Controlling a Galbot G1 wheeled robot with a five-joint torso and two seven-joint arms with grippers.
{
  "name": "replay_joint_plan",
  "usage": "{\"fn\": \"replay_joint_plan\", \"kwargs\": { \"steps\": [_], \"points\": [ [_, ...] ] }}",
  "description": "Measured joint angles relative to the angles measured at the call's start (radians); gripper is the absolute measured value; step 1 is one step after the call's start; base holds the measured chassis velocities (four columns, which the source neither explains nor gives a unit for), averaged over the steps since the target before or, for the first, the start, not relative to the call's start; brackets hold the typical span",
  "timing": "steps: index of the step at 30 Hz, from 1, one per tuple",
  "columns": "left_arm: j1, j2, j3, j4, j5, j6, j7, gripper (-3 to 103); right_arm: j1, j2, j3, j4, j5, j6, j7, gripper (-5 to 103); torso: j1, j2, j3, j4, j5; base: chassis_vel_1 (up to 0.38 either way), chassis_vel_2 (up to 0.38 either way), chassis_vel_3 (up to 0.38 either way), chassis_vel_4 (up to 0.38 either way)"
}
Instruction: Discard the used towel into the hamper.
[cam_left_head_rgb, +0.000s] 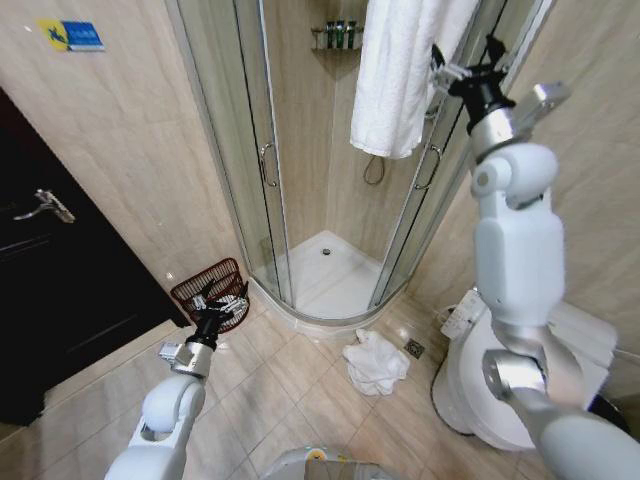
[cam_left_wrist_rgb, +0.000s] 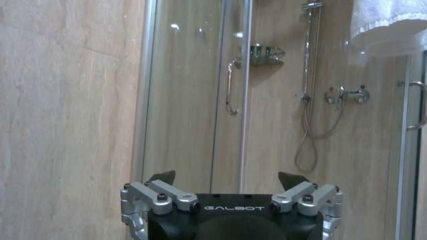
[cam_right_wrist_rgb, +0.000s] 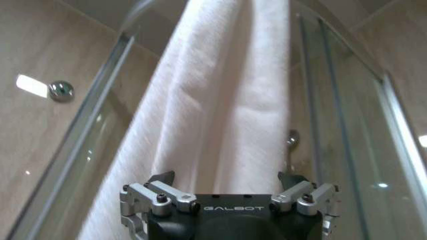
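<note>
Head view: towel (cam_left_head_rgb: 400, 75) hangs lengthwise, vertical

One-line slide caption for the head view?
Right claw, open, raised at the hanging white towel on the shower enclosure; left claw low near the hamper; another towel crumpled on the floor.

Left gripper (cam_left_wrist_rgb: 230, 182) at the near edge, fingers spread wide, nothing between them. Facing the glass shower enclosure (cam_left_wrist_rgb: 193, 100): door handle (cam_left_wrist_rgb: 230, 89), corner shelf (cam_left_wrist_rgb: 265, 54), shower hose (cam_left_wrist_rgb: 308, 125), mixer tap (cam_left_wrist_rgb: 347, 94). White towel (cam_left_wrist_rgb: 390, 22) hangs over the enclosure's upper edge. Beige tiled wall (cam_left_wrist_rgb: 67, 100) beside it.
</note>
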Motion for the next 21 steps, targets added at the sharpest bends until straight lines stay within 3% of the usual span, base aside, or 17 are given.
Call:
{"fn": "replay_joint_plan", "kwargs": {
  "steps": [8, 21],
  "points": [
    [0.003, 0.013, -0.007, 0.0, -0.008, -0.002, -0.001, 100, 0.149, 0.023, -0.078, -0.058, 0.059, -0.042, 0.071, 100, 0.0, 0.0, 0.0, 0.0, -0.0001, 0.0, 0.0, 0.0, 0.0],
    [0.018, 0.017, -0.019, 0.005, -0.033, -0.022, 0.001, 100, 0.372, 0.034, -0.185, -0.24, 0.076, -0.052, 0.081, 100, 0.0, 0.0, 0.0, -0.0001, -0.0001, 0.0, 0.0, 0.0, 0.0]
  ]
}}
